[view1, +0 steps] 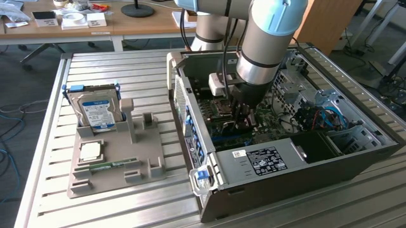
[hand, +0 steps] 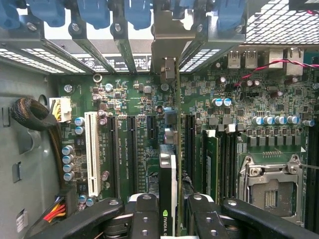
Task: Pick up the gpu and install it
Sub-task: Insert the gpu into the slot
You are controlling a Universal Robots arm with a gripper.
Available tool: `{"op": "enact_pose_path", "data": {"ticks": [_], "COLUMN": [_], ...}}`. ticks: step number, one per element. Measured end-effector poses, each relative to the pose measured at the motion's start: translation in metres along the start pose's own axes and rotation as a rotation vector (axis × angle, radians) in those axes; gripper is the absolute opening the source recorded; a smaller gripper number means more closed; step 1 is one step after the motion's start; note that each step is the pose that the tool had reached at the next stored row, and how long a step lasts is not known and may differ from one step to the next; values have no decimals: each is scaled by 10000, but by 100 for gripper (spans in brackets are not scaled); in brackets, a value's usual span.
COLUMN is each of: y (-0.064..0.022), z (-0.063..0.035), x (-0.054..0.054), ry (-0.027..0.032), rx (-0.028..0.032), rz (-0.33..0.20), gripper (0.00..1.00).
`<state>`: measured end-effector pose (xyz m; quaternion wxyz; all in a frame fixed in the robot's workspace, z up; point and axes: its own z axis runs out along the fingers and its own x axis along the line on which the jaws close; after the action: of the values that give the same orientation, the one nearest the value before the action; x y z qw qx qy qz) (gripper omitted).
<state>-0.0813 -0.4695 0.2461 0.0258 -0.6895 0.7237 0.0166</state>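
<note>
The gpu (hand: 169, 174) appears edge-on in the wrist view, a thin dark card with a green-logo strip, standing upright on the motherboard (hand: 124, 94). Its pale metal bracket (hand: 167, 42) lines up with the rear slot openings of the case. My gripper (hand: 172, 219) is shut on the gpu, with one black finger (hand: 144, 216) on each side of the card. In the exterior view the gripper (view1: 244, 122) reaches straight down into the open computer case (view1: 285, 166), over the middle of the board.
A white PCI slot (hand: 91, 152), black slots, a memory module (hand: 210, 164) and the CPU socket (hand: 269, 191) flank the card. Left of the case, a grey tray (view1: 142, 168) holds a hard drive (view1: 98, 111), a CPU (view1: 91, 151) and a memory stick (view1: 111, 165).
</note>
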Motion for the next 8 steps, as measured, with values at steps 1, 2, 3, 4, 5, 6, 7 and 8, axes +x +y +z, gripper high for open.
{"op": "enact_pose_path", "data": {"ticks": [1,2,3,4,5,6,7,8], "y": [0,1,1,1,1,1,1,2], "z": [0,1,1,5,9,10,10,10], "x": [0,0,0,0,0,0,0,0], "ry": [-1,-1,-1,-3,-5,-3,-3,-1], "rx": [0,0,1,1,2,1,0,0], "rz": [0,1,1,1,1,1,0,1], "gripper": [27,27,27,27,27,27,27,27]}}
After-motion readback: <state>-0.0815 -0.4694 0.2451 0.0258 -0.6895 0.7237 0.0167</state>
